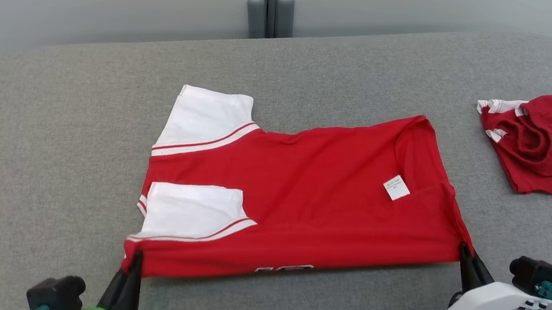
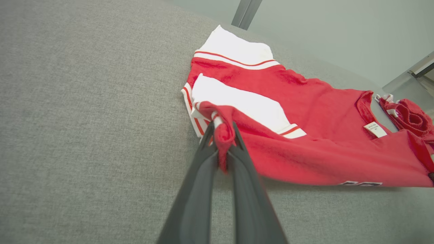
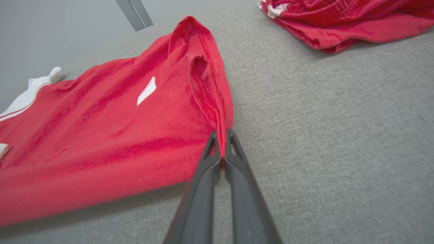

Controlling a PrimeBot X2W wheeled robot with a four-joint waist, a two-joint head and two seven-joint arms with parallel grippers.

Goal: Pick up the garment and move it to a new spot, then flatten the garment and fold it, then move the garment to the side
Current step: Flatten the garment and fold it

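The garment (image 1: 303, 187) is a red shirt with white sleeves, spread on the grey cushion with its near edge lifted and taut. My left gripper (image 1: 136, 258) is shut on the near left corner by the sleeve. In the left wrist view the red cloth (image 2: 222, 135) bunches between the left gripper's (image 2: 222, 127) dark fingers. My right gripper (image 1: 464, 247) is shut on the near right corner. In the right wrist view the garment's hem (image 3: 217, 112) runs into the pinch of the right gripper (image 3: 222, 134). A white label (image 1: 396, 187) shows inside the shirt.
A second red and white garment (image 1: 544, 141) lies crumpled at the far right of the grey cushion (image 1: 56, 156). A grey post (image 1: 270, 5) stands behind the cushion's far edge against a pale wall.
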